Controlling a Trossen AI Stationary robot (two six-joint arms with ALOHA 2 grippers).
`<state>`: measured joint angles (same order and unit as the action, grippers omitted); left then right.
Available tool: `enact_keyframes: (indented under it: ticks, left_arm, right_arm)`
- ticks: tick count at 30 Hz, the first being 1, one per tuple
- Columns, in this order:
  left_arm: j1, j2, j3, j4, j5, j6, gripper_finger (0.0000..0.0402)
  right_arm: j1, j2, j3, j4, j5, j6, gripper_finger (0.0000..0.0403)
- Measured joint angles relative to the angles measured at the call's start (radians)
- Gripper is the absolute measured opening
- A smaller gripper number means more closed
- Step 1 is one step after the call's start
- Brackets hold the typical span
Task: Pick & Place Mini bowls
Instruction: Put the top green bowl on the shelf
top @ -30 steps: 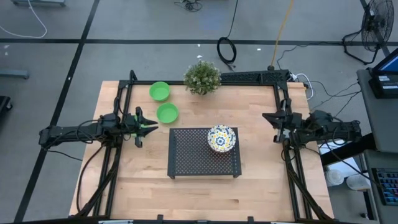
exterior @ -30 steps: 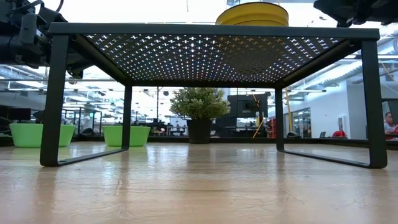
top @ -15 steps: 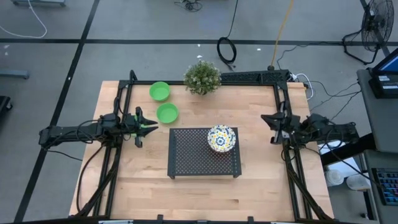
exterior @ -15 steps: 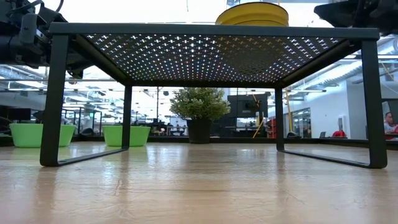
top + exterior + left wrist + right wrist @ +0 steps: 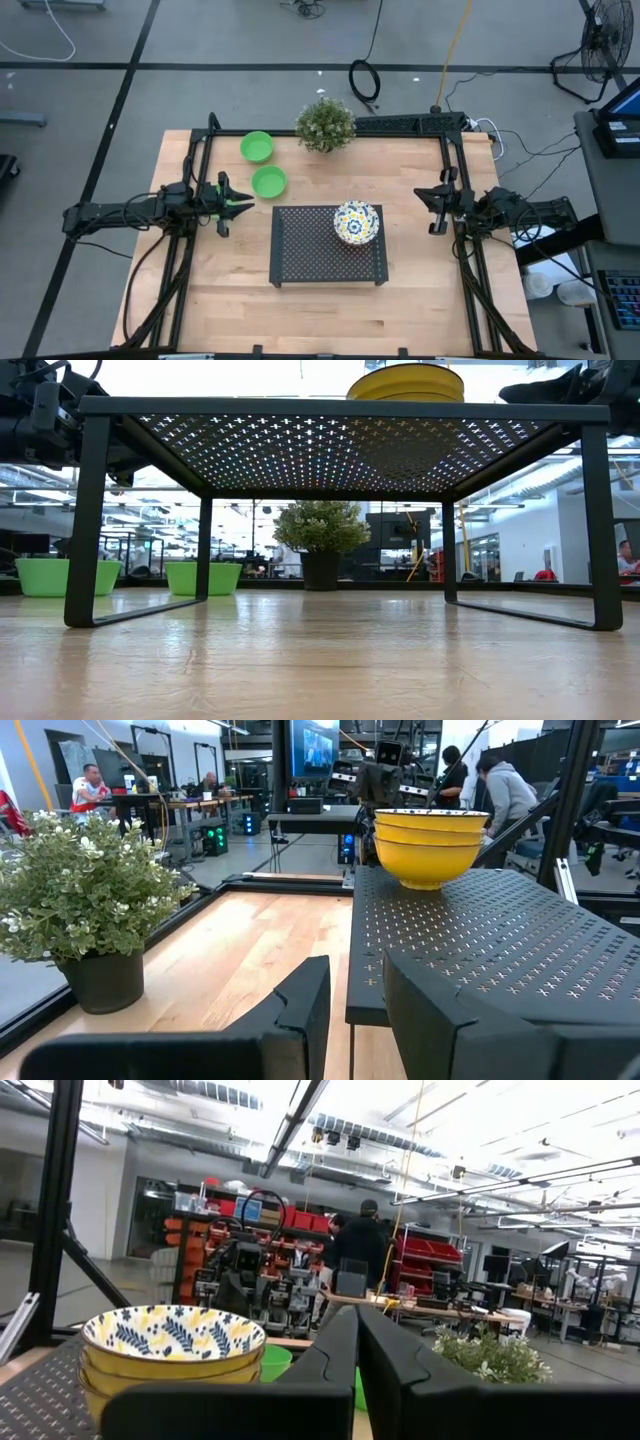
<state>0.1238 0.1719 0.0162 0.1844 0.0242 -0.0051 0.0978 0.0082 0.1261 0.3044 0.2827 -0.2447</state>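
Floral mini bowls (image 5: 356, 222), white inside and yellow outside, sit stacked on a black perforated stand (image 5: 300, 250); the stack also shows in the left wrist view (image 5: 430, 845) and the right wrist view (image 5: 170, 1355). Two green mini bowls (image 5: 257, 146) (image 5: 269, 181) rest on the table at the far left of the stand. My left gripper (image 5: 238, 203) (image 5: 355, 982) waits open at the table's left side, nothing between its fingers. My right gripper (image 5: 430, 203) (image 5: 357, 1325) hovers shut at the right side, apart from the stand.
A potted plant (image 5: 325, 124) stands at the table's far edge, right of the green bowls. Black frame rails (image 5: 455, 170) run along the table's left and right sides. Bare wood (image 5: 330, 315) lies in front of the stand. People show in the room beyond.
My right gripper has sunk a little and shifted toward the stand, its fingers tipping upward; it has stayed shut. The bowls and my left arm have kept still.
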Motion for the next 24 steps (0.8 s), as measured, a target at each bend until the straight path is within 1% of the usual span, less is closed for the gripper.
enact_keyframes:
  ticks: [10, 18, 24]
  left_arm:
    - [0.0, 0.0, 0.0, 0.0, 0.0, 0.0, 0.0099]
    - [0.0, 0.0, 0.0, 0.0, 0.0, 0.0, 0.0099]
    - [0.0, 0.0, 0.0, 0.0, 0.0, 0.0, 0.0099]
  right_arm:
    - [0.0, 0.004, 0.0, -0.031, -0.003, 0.025, 0.0]
    - [0.0, 0.005, 0.0, -0.026, -0.126, 0.055, 0.0]
    - [0.0, 0.005, 0.0, -0.024, -0.131, 0.05, 0.0]
